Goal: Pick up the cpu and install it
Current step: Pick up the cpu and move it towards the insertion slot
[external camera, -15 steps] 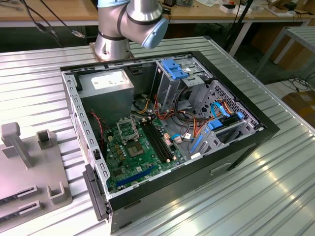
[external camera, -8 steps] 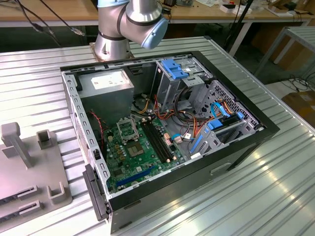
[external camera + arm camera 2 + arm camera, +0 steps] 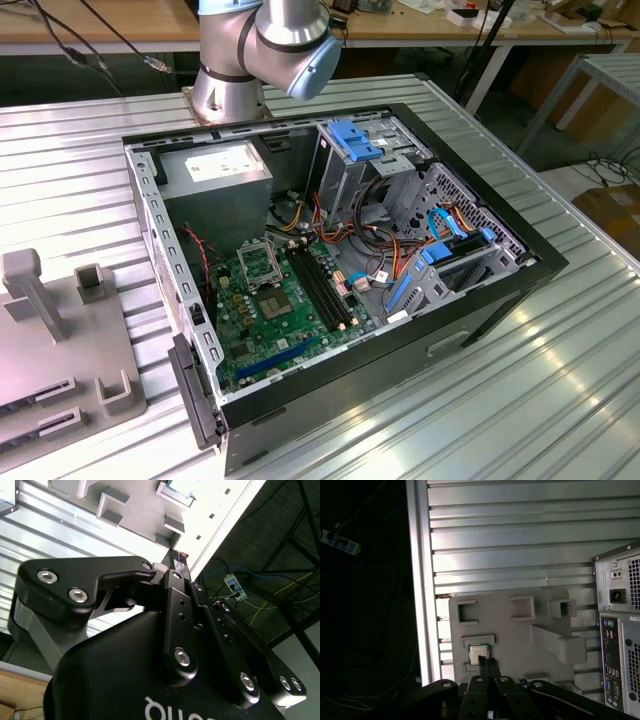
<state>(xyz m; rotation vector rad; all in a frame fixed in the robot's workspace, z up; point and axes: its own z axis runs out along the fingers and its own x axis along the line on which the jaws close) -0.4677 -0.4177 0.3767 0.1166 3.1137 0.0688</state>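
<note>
First wrist view, entry one: cpu (image 3: 476, 651), a small silvery square lying flat in a shallow framed recess of the grey fixture plate (image 3: 520, 630). It sits near the plate's edge, on the ribbed metal bench (image 3: 510, 545).

Entry two: pincer (image 3: 486, 663), clenched, fingers pressed together with nothing between them. It is poised over the chip and, by the look of it, not touching. The second wrist view shows it closed likewise (image 3: 178, 556).

Entry three, exterior view: open computer case (image 3: 520, 285) beside the plate, with the green board (image 3: 300, 320) and its square socket (image 3: 262, 262) inside.

Step in hand, by judgement: the pick-up, not yet begun.

Handling note: the chip is thin and sits low in its frame. The fingers should part wider than the chip, centre squarely over it and meet two opposite edges only. The lift should be level and straight up.
</note>
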